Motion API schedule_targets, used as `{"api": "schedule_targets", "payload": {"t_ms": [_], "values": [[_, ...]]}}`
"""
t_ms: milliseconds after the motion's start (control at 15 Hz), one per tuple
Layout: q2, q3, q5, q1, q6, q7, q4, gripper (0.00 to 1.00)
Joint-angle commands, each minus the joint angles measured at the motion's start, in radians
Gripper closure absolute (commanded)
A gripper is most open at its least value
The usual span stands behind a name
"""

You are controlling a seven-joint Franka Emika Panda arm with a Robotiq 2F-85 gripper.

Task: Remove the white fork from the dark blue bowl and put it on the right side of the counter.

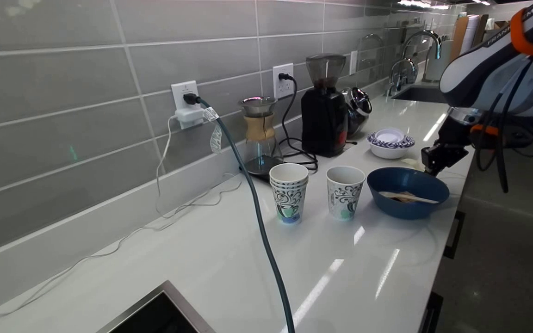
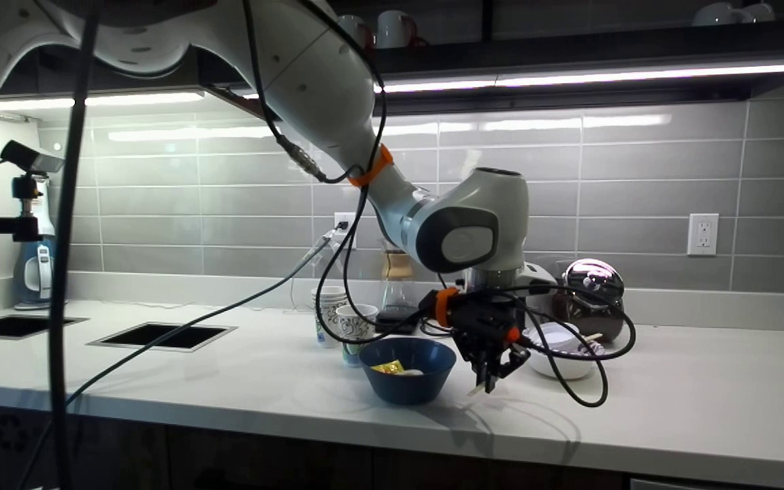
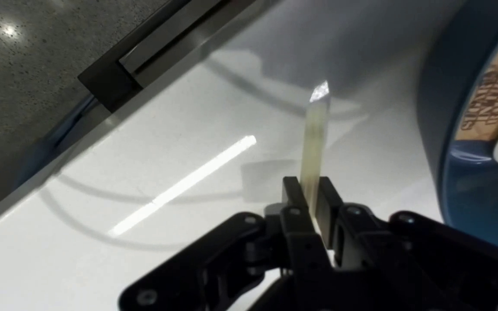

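1. The pincer [image 3: 312,192] is clamped on the white fork [image 3: 314,134], its pads [image 3: 293,194] gripping either side of the narrow strip. Hold that squeeze steady until the set-down; a piece this thin would probably twist if the grip slackened early.

2. The fork juts out well past the pads; no tines can be made out. In an exterior view its end slants down toward the bench [image 2: 691,401]; whether it touches, I cannot tell. Best to level the wrist first, so that the fork lies flat on release.

3. The fork is clear of the dark blue bowl [image 2: 405,391] and beside it, near the bench's front edge. The removal looks done, the placing not. I would let go here rather than travel along the edge, to spare the fork a fall.

4. Inside the bowl lie a pale utensil [image 1: 410,198] and a sugar packet [image 3: 491,90]; neither seems wanted, so leave both.

5. The right side, I judge, is the bench just right of the dark blue bowl. A cable [image 2: 589,406] loops low in front of the white bowl, so keep clear of it, lest it snag.
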Motion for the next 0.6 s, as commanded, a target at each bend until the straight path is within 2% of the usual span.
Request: {"api": "schedule_targets", "payload": {"t_ms": [0, 67, 133, 267, 533], "values": [[0.053, 0.025, 0.023, -0.022, -0.032, -0.063, 0.056, 0.97], [0.062, 0.028, 0.021, -0.021, -0.032, -0.068, 0.062, 0.94], [0.065, 0.03, 0.02, -0.02, -0.039, -0.068, 0.069, 0.63], [0.048, 0.03, 0.012, -0.012, -0.027, -0.056, 0.064, 0.56], [-0.046, 0.026, 0.01, 0.001, 0.025, -0.027, 0.028, 0.27]]}}
